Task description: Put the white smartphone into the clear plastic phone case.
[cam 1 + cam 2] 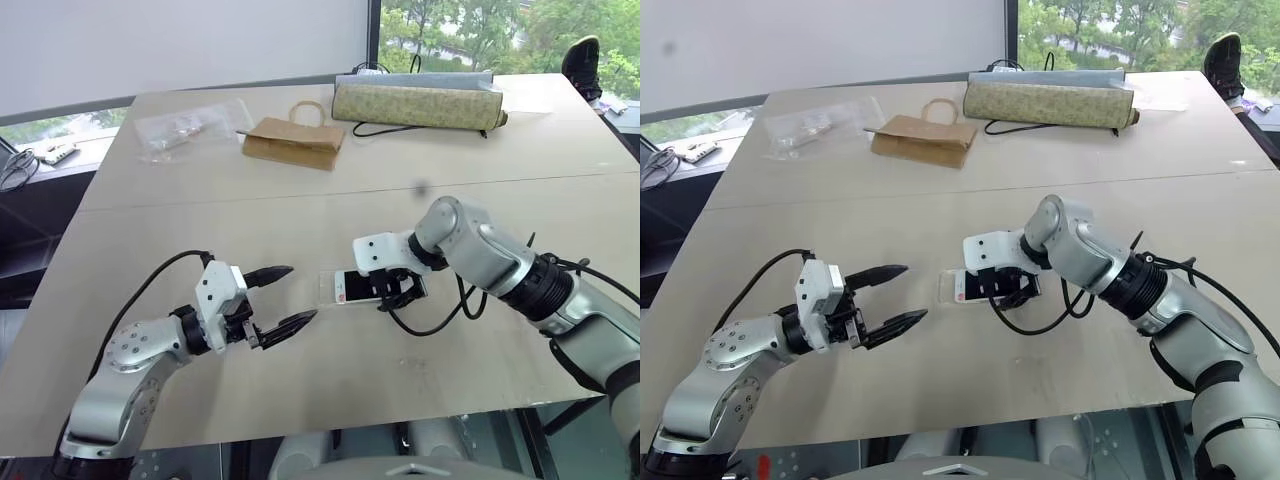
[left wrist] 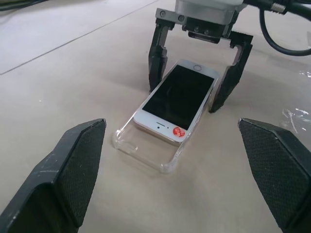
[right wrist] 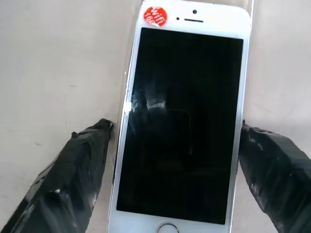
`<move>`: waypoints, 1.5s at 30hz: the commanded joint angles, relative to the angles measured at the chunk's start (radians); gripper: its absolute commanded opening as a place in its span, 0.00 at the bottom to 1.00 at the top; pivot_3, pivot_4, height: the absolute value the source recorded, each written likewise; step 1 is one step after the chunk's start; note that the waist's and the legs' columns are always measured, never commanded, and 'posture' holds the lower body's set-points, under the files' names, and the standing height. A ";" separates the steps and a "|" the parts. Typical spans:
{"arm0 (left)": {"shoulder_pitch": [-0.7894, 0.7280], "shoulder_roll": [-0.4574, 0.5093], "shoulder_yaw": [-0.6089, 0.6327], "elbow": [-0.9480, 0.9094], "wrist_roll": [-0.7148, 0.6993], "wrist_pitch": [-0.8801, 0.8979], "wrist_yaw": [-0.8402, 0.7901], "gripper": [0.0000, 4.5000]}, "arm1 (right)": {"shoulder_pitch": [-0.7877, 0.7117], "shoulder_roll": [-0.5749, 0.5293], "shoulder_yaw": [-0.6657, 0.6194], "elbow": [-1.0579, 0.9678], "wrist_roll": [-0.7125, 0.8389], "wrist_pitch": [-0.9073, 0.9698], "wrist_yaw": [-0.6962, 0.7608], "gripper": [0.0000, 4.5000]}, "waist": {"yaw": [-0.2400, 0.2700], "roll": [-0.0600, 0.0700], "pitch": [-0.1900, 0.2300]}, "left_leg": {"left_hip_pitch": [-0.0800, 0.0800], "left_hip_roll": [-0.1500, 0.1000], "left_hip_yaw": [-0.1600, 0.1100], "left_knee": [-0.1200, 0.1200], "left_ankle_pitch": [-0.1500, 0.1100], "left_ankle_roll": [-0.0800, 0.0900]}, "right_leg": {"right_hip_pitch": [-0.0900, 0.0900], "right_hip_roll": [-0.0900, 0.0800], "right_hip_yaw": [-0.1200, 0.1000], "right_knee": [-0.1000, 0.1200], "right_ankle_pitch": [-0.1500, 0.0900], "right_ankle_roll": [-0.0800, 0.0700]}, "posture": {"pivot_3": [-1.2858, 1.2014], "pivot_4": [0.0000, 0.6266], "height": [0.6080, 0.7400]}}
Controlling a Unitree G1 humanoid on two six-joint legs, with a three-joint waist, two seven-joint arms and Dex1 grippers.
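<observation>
While the white smartphone with its black screen and round home button (image 2: 177,99) lies face up near the middle of the head views, it sits only partly in the clear plastic phone case with glossy rounded edges (image 2: 143,150): in the left wrist view the earpiece end, marked by a small red round sticker (image 2: 179,131), stops short of the case's far lip, leaving an empty strip of shell. Both rest on the pale wooden surface (image 1: 330,380).

The right tool (image 2: 199,87) straddles the phone's home-button end with its 2 black fingers spread on either side; thin gaps show at both edges in its wrist view, so it looks released rather than clamped. The left tool (image 1: 283,298), at lower left of the head views, hangs above the surface with its fingers spread wide and nothing between them, pointing toward the open end of the case.

Judging from this, seating is unfinished. To do it well, the left tool should brace the free end of the case so it cannot skid, while the right tool nudges the phone along its length until the sticker end meets the lip, then presses the corners down evenly. Pushing unbraced would likely slide both pieces together.
</observation>
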 commanded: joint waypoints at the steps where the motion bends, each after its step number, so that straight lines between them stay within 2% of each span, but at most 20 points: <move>1: -0.007 0.000 0.003 -0.042 -0.012 0.002 0.005 1.00 | -0.030 -0.015 -0.076 -0.057 0.020 0.032 0.002 0.97 | 0.000 0.000 0.000 | 0.000 0.000 0.000 0.000 0.000 0.000 | 0.000 0.000 0.000 0.000 0.000 0.000 | 0.52 0.24 1.00; 4: -0.006 0.000 0.005 -0.046 -0.015 0.008 0.007 1.00 | -0.034 -0.031 -0.117 -0.090 0.041 0.064 0.001 0.97 | 0.001 0.000 0.000 | 0.000 0.000 0.000 0.000 0.000 0.000 | 0.000 0.000 0.000 0.000 0.000 0.000 | 0.52 0.24 1.00; 6: -0.009 0.001 0.006 -0.044 -0.018 0.013 0.004 1.00 | -0.035 -0.035 -0.137 -0.101 0.051 0.084 -0.007 0.85 | 0.000 0.000 0.000 | 0.000 0.000 0.000 0.000 0.000 0.000 | 0.000 0.000 0.000 0.000 0.000 0.000 | 0.52 0.24 1.00; 8: -0.011 0.004 0.005 -0.042 -0.020 0.020 0.000 1.00 | -0.032 -0.033 -0.162 -0.110 0.065 0.112 -0.022 0.69 | 0.000 0.000 0.000 | 0.000 0.000 0.000 0.000 0.000 0.000 | 0.000 0.000 0.000 0.000 0.000 0.000 | 0.52 0.24 1.00; 13: -0.023 0.017 0.001 -0.023 -0.015 0.031 -0.017 1.00 | -0.014 0.025 -0.261 -0.141 0.148 0.211 -0.079 0.14 | -0.001 0.000 0.000 | 0.000 0.000 0.000 0.000 0.000 0.000 | 0.000 0.000 0.000 0.000 0.000 0.000 | 0.52 0.24 1.00; 15: -0.029 0.021 -0.005 -0.010 -0.003 0.031 -0.026 1.00 | 0.005 0.083 -0.303 -0.162 0.187 0.254 -0.129 0.00 | -0.002 0.000 0.000 | 0.000 0.000 0.000 0.000 0.000 0.000 | -0.001 0.000 0.000 0.000 0.000 0.000 | 0.52 0.24 1.00; 21: -0.041 0.017 -0.014 0.027 0.011 0.026 -0.047 1.00 | 0.120 0.173 -0.269 -0.182 0.201 0.233 -0.268 0.00 | 0.002 0.000 0.000 | 0.000 0.000 0.000 0.000 0.000 0.000 | -0.001 0.000 0.000 0.000 0.000 0.000 | 0.52 0.24 1.00; 25: -0.034 0.029 -0.018 0.057 0.021 0.016 -0.076 1.00 | 0.174 0.158 -0.209 -0.173 0.177 0.183 -0.313 0.00 | -0.001 0.000 0.000 | -0.001 -0.001 0.000 0.000 0.000 0.000 | -0.001 -0.001 0.000 0.000 0.000 0.000 | 0.52 0.24 1.00; 39: -0.030 0.036 -0.033 0.098 0.056 -0.011 -0.118 1.00 | 0.192 0.140 -0.118 -0.112 0.145 0.147 -0.364 0.00 | -0.003 0.000 0.000 | 0.000 0.000 0.000 0.000 0.000 0.000 | -0.001 0.000 0.000 0.001 0.000 0.000 | 0.52 0.24 1.00; 45: -0.072 0.029 -0.056 0.167 0.089 -0.039 -0.130 1.00 | 0.182 0.136 -0.286 -0.201 0.243 0.174 -0.360 0.00 | -0.001 0.000 0.000 | 0.000 0.000 0.000 0.000 0.000 0.000 | -0.001 0.000 0.000 0.001 0.000 0.000 | 0.52 0.24 1.00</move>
